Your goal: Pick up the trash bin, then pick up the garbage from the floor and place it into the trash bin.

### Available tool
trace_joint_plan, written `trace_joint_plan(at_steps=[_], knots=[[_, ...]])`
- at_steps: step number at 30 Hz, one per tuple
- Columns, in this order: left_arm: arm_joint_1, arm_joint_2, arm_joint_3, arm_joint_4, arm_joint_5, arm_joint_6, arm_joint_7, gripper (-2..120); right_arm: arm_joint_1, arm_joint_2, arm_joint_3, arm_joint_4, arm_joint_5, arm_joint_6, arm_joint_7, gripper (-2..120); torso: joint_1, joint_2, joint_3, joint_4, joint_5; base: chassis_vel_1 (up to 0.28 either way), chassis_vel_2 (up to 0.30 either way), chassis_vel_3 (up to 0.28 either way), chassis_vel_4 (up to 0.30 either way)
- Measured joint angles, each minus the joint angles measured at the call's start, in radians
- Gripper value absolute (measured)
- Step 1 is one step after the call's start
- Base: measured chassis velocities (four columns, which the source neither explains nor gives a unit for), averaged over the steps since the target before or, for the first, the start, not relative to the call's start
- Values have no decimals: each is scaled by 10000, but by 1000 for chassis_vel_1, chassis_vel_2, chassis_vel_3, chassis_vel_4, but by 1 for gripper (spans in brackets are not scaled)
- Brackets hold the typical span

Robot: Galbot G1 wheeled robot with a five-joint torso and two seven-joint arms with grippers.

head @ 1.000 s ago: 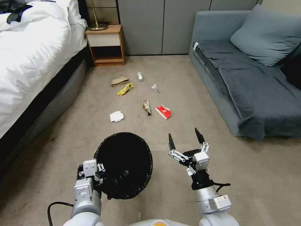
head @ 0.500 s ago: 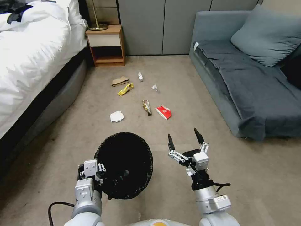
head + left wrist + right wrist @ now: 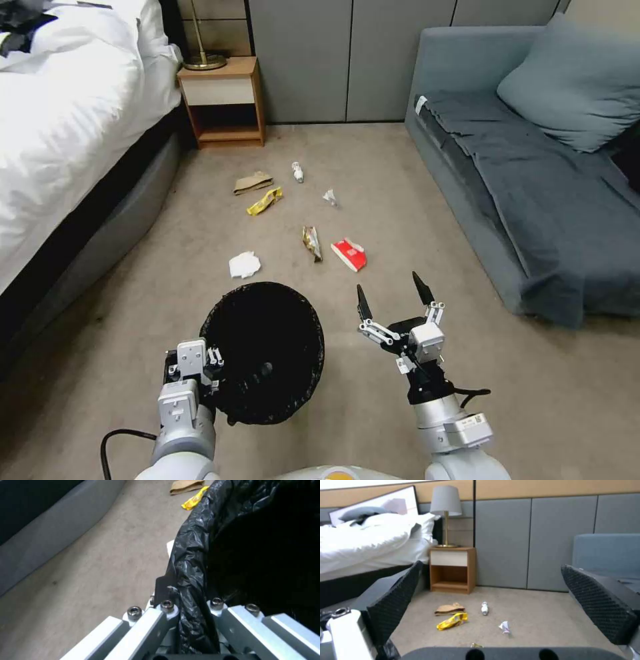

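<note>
Beige bedroom floor [image 3: 467, 373], litter strewn ahead | left hand [image 3: 212, 365] clamped on trash bin [image 3: 263, 350] rim, held low | right hand [image 3: 393, 299] spread wide, empty | risk: thin bag liner [image 3: 193, 562] slipping, bin tipping; red carton [image 3: 349, 254] lying flat, hard to pinch

The garbage [image 3: 303, 220] lies on the floor [image 3: 400, 173] between bed [image 3: 60, 127] and sofa [image 3: 533, 187].

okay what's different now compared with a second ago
Mostly the camera: the whole head view has shifted, with the litter sitting lower, so the robot has likely edged forward or tilted. Nothing on the floor was touched. The left gripper stays clamped on the trash bin rim, and the right gripper stays open and empty above the carpet, short of the red carton.
</note>
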Motion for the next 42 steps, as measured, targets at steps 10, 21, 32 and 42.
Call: trace_joint_plan(at_steps=[10,21,32,42], knots=[[14,14,2,-35,4,-1,-4,1,-12,-25,31,36,-23,0,-45,100,0,0,0,0,-1,-284,272,274,-277],[-5,4,-1,-35,10,-27,-8,1,-2,11,31,11,-48,33,-76,100,0,0,0,1,4,-271,269,267,-273],[-10,-16,-2,-29,11,-45,-7,1,3,20,38,15,-55,121,-201,100,2,0,1,0,0,-175,195,183,-181],[-3,-23,2,-23,17,-50,-6,1,3,35,47,15,-72,157,-244,100,1,1,-1,1,3,24,-25,-23,20]])
